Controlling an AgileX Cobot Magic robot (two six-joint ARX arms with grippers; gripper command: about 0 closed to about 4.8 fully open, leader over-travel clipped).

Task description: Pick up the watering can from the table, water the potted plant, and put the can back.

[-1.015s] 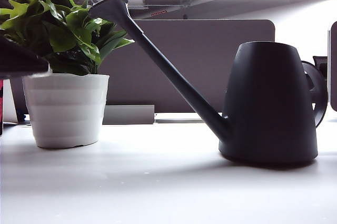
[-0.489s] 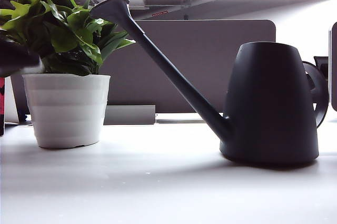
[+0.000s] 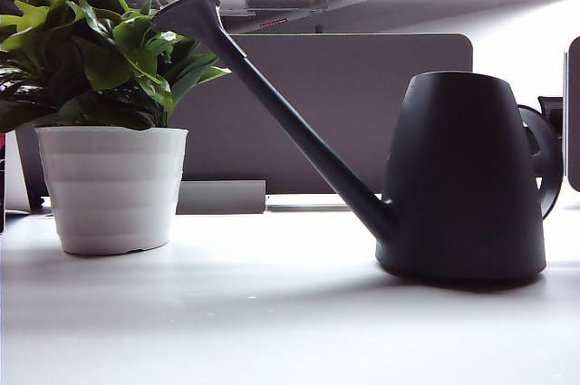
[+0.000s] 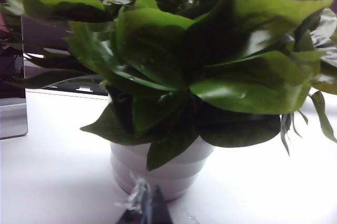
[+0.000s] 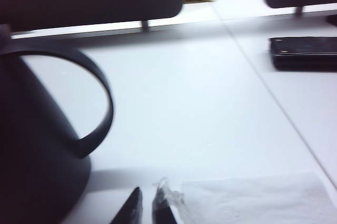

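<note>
Matte black, the watering can (image 3: 462, 177) stands upright on the table (image 3: 272, 312), spout slanting up toward the potted plant (image 3: 109, 122). The right gripper (image 5: 146, 208), clenched and empty, hovers near the can's handle (image 5: 97, 103). The left gripper (image 4: 147, 211), fingers pressed together with nothing between them, sits just before the white pot (image 4: 163, 174).

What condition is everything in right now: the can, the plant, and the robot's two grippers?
Matte dark grey watering can: upright on the white table, untouched, spout toward the plant.
Bushy green potted plant in a white ribbed pot: upright, left of the can.
Left gripper: near the pot, seemingly shut, holding nothing.
Right gripper: beside the can's loop handle, nearly shut, empty.
</note>
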